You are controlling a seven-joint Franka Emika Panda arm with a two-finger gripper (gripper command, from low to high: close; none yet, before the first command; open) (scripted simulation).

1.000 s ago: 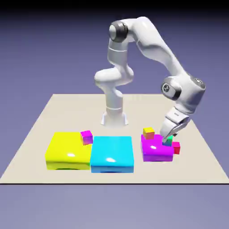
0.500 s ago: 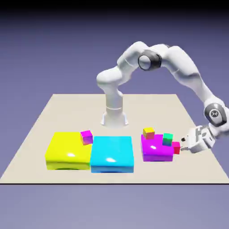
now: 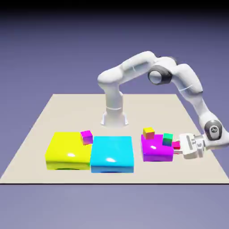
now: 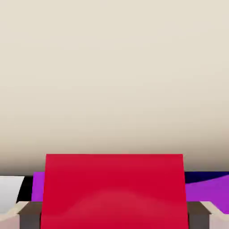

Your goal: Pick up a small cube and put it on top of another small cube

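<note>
The small cube (image 3: 175, 145), tiny and glossy red-pink, sits by the right side of the flat magenta block (image 3: 154, 151). My gripper (image 3: 178, 146) lies level, reaching in from the exterior view's right, shut on this cube. In the hand view the small cube (image 4: 114, 190) fills the bottom middle, with a grey fingertip (image 4: 29, 215) tight against each side. A tiny green cube (image 3: 167, 139) rests on the magenta block just left of the held cube. A tiny yellow cube (image 3: 148, 132) stands at that block's far left corner.
A flat yellow block (image 3: 66, 151) and a flat cyan block (image 3: 112, 154) lie side by side at the exterior view's left. A tiny magenta-purple cube (image 3: 86, 136) sits at the yellow block's far corner. The robot's base (image 3: 114, 117) stands behind them.
The hand swung from above the green cube out to the right, dropped level with the table, and its jaws closed on the red-pink cube.
</note>
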